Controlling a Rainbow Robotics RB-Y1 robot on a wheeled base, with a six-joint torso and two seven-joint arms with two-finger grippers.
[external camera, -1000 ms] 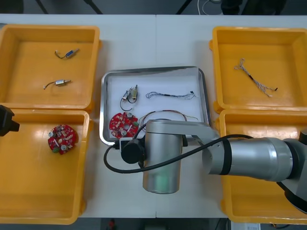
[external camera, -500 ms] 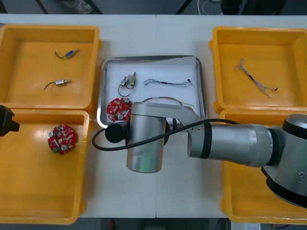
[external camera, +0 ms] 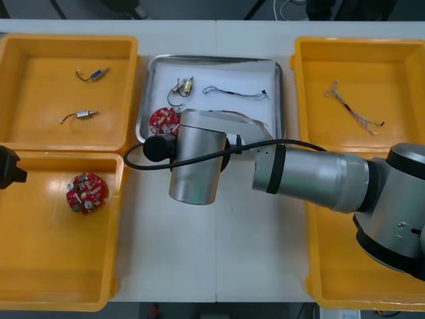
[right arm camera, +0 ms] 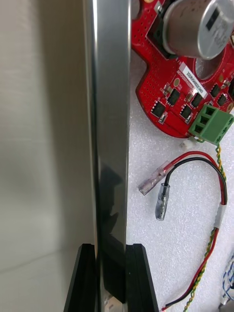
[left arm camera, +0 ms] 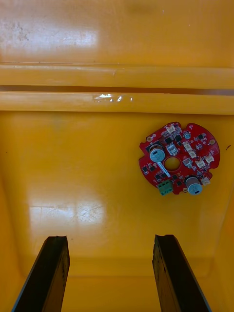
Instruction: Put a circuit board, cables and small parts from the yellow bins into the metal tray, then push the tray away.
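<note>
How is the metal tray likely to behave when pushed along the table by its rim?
The metal tray looks stiff, its rim straight between the right gripper's fingers, so it should move as one piece. It will probably slide easily on the smooth table. The loose circuit board inside may shift.

The metal tray [right arm camera: 108, 97] has a mirror-polished rim and a matt white, finely grained lining. The yellow bins [external camera: 40, 86] are smooth, glossy plastic, catching the light. The right arm [external camera: 312, 176] wears brushed, satin-grey metal; the table [external camera: 172, 252] looks matt.
</note>
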